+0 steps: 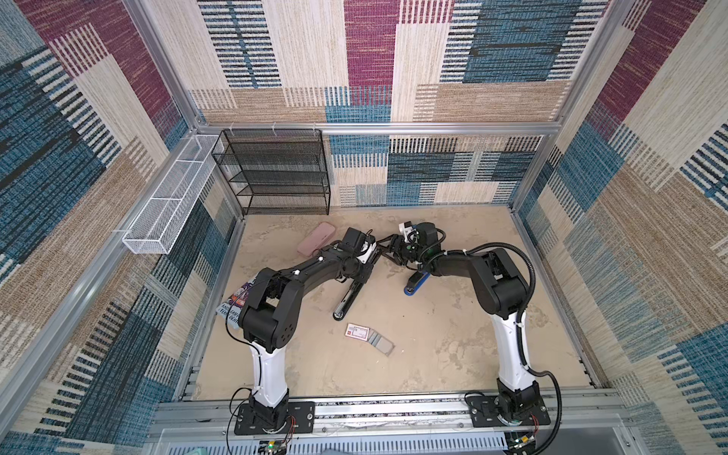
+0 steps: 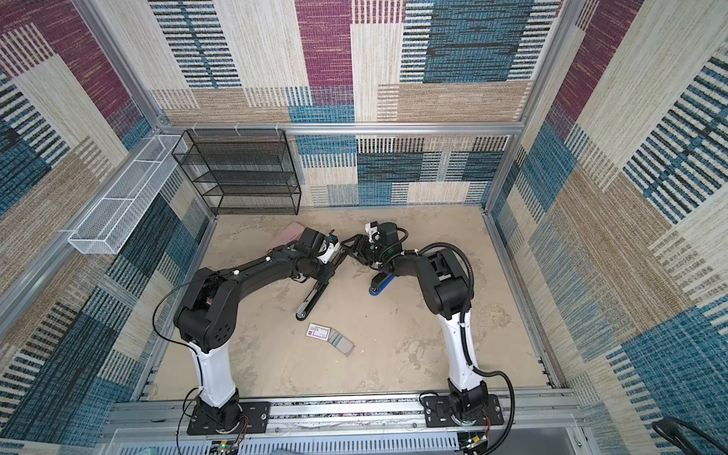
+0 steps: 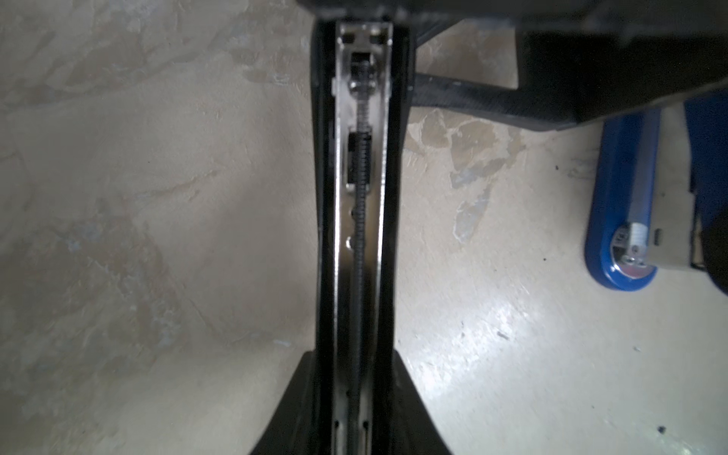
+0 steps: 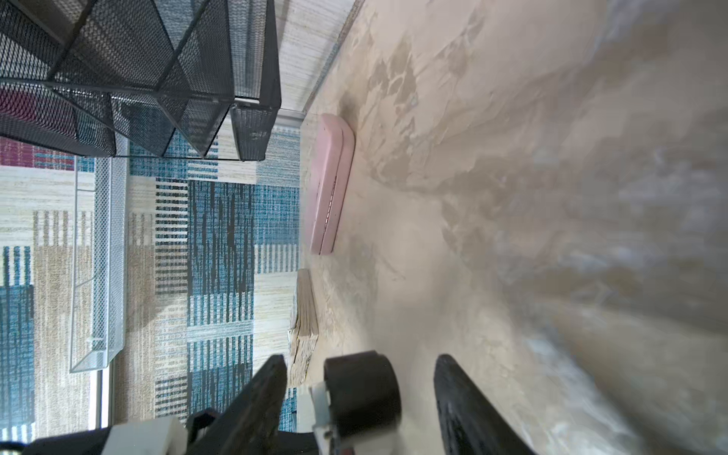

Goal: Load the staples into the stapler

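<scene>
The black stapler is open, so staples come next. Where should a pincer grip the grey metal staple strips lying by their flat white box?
Probably the outermost strip of the grey metal staple strips, the end farthest from the flat white cardboard box, coming straight down. They lie flat and fanned on the sandy tabletop, so only that strip's outer edge is free.

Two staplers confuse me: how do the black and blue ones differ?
The black stapler is clamped in the left gripper; the blue stapler lies free on the table. The black stapler's channel is open, spring showing; the blue stapler's is not visible. Both are long and slim.
</scene>
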{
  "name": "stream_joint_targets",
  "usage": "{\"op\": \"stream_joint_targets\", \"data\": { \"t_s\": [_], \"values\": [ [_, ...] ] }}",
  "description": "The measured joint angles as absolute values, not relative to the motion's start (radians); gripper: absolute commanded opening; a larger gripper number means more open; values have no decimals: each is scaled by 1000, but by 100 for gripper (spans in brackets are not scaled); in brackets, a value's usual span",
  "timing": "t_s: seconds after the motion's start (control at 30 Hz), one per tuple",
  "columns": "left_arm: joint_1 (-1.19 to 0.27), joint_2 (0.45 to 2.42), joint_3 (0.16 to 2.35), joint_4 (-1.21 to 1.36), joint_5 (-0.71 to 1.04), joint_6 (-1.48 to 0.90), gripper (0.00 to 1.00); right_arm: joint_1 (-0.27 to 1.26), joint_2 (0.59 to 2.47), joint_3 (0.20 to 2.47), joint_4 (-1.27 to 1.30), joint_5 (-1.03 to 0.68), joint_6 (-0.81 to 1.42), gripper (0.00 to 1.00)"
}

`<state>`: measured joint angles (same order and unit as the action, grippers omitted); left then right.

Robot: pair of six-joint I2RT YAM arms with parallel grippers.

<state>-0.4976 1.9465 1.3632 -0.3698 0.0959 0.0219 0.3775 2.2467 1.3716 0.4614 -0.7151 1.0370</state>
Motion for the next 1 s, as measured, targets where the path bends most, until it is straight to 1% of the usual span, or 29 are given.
{"op": "stream_joint_targets", "data": {
  "t_s": [0.13, 0.33, 0.47, 0.83, 1.0],
  "values": [
    [-498, 1944, 1357, -361, 108, 18, 4, 383, 2253, 1371, 508, -741, 1056, 51],
    [-498, 1943, 1358, -337, 116, 7, 13, 379, 2257, 1361, 558, -751, 1076, 43],
    [-498, 1951, 1358, -336, 120, 2, 21, 379, 2265, 1352, 572, -751, 1076, 38],
    [-500, 1956, 1359, -339, 134, -2, 37, 383, 2262, 1323, 617, -760, 1064, 36],
    [-500, 1946, 1358, -338, 137, -6, 38, 386, 2255, 1316, 636, -773, 1045, 35]
  ]
}}
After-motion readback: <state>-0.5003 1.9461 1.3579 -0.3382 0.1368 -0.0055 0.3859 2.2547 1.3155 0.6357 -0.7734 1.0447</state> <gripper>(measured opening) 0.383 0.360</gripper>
